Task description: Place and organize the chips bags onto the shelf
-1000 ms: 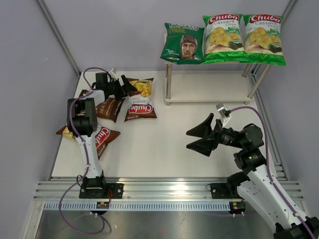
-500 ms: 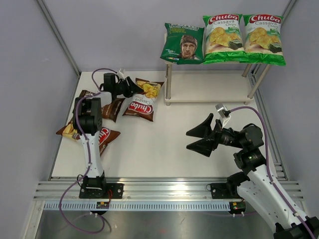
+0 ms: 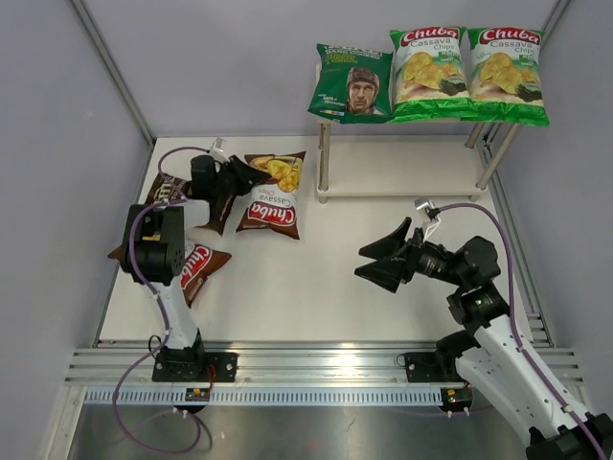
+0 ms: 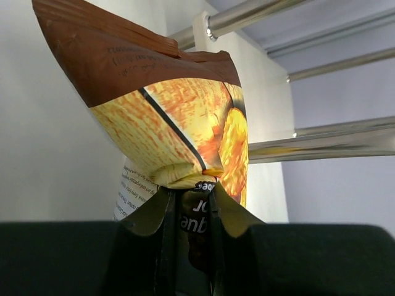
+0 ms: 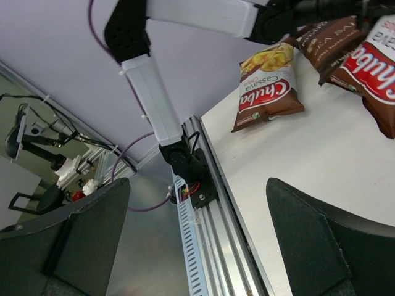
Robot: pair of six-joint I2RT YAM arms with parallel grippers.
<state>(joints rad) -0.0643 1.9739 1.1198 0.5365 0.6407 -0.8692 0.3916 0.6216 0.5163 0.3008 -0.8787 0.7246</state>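
Observation:
My left gripper (image 3: 251, 175) is shut on the upper edge of a brown Chuba bag (image 3: 273, 198) lying at the table's back left. In the left wrist view the bag (image 4: 179, 117) rises crumpled from between the closed fingers (image 4: 145, 217). A dark-brown Sea Salt bag (image 3: 209, 203) lies just left of it. A second brown Chuba bag (image 3: 196, 268) sits partly under the left arm. The shelf (image 3: 402, 174) stands at the back right. Its top tier holds a dark green REAL bag (image 3: 352, 81) and two green-white Chuba bags (image 3: 428, 72) (image 3: 505, 75). My right gripper (image 3: 379, 262) hangs open over mid-table, holding nothing.
The shelf's lower board is bare, with silver legs (image 3: 324, 161) at its corners. The right wrist view looks along the aluminium rail (image 5: 210, 203) at the table's near edge toward the left arm's base (image 5: 185, 163). Grey walls enclose the table.
The left gripper went from open to shut on the brown Chuba bag's edge, and the bag shifted slightly. The right gripper tipped down a little, still open.

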